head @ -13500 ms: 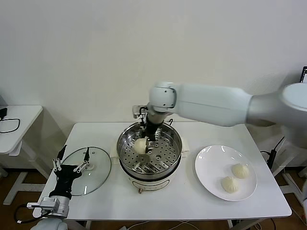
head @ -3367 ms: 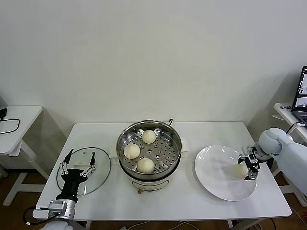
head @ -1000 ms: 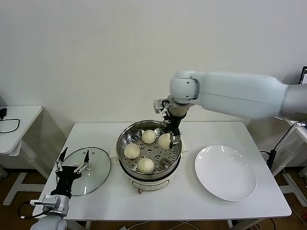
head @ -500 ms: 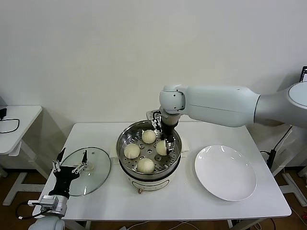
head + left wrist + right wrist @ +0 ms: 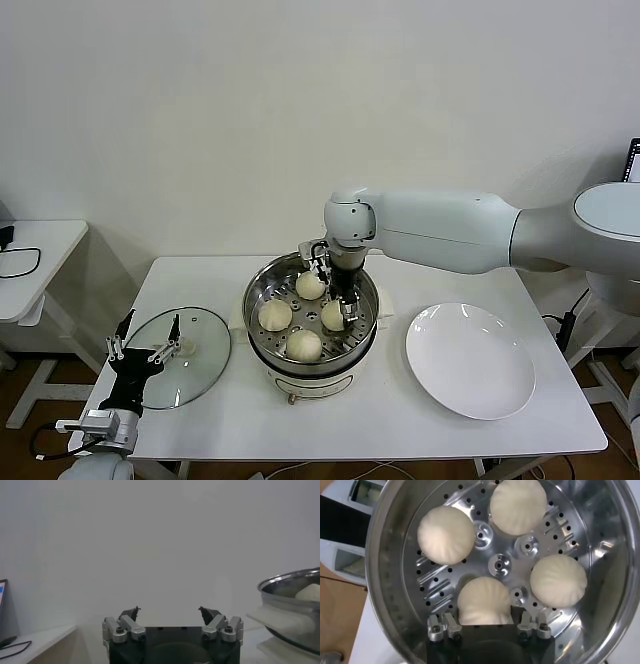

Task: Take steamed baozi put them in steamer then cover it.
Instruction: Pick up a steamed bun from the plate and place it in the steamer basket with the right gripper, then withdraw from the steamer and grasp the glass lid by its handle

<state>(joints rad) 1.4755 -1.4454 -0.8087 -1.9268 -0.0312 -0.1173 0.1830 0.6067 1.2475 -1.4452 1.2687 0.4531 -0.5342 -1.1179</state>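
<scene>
The steamer (image 5: pixel 258 290) stands mid-table with its perforated tray (image 5: pixel 499 562) in view. Three baozi lie on the tray (image 5: pixel 310 285) (image 5: pixel 274 315) (image 5: pixel 304 344). My right gripper (image 5: pixel 343 303) reaches down into the pot and is shut on the fourth baozi (image 5: pixel 332 315), low at the tray's right side; in the right wrist view this baozi (image 5: pixel 484 600) sits between the fingers of the right gripper (image 5: pixel 485 616). The cover (image 5: pixel 200 345) lies flat on the table at the left. My left gripper (image 5: pixel 148 350) is open and empty at the cover's near edge.
An empty white plate (image 5: pixel 470 362) lies on the table to the right of the steamer. A small side table (image 5: pixel 30 250) stands at the far left. The steamer's rim (image 5: pixel 292 580) shows in the left wrist view.
My right gripper has come down and to the left inside the pot with the fourth baozi, lowering it toward the tray. The left arm has hardly moved.
</scene>
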